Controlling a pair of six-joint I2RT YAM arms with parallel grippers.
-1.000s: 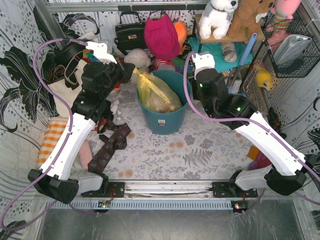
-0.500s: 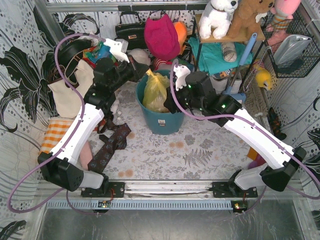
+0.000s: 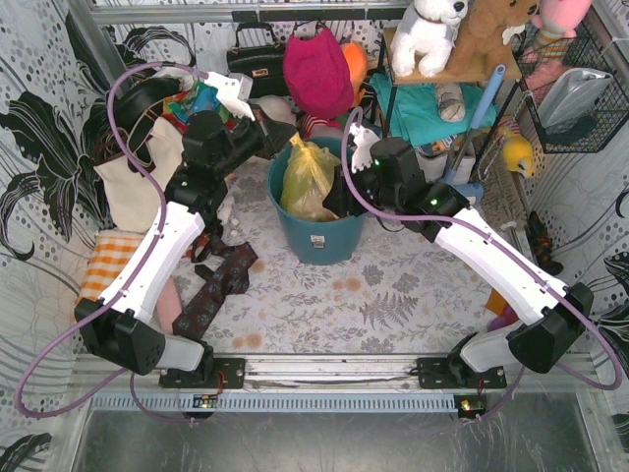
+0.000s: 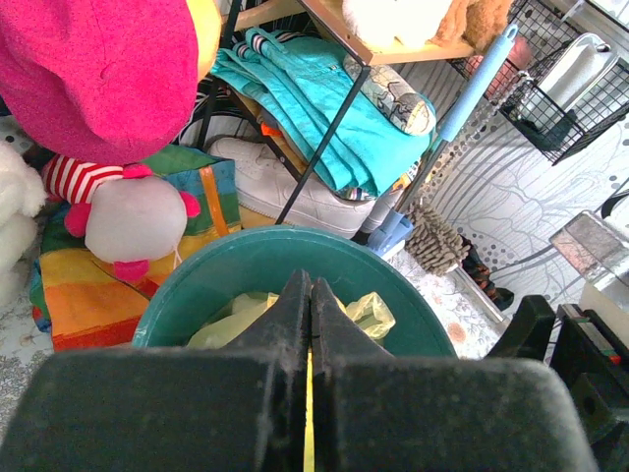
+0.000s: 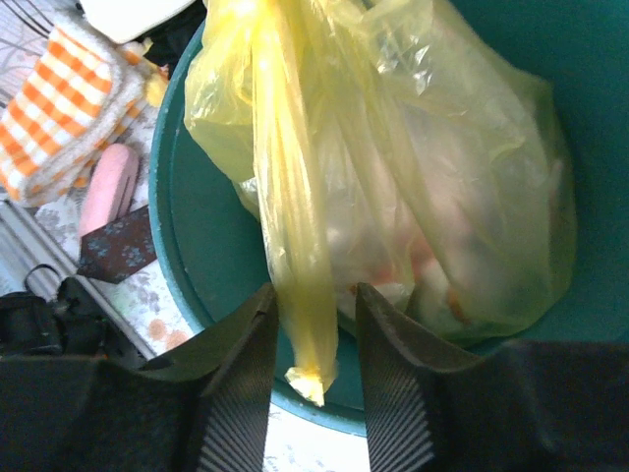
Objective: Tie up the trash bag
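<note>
Trash bag (image 3: 307, 182): left gripper (image 4: 310, 290) clamps its plastic (a yellow sliver); right gripper (image 5: 314, 295) gapes around a tail.

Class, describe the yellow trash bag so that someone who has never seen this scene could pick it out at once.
Find the round teal bucket standing on the floral-patterned table. The trash bag sits inside it, poking above the rim. It is the only thin, see-through yellow plastic there, crinkled, with pale crumpled contents showing through.
</note>
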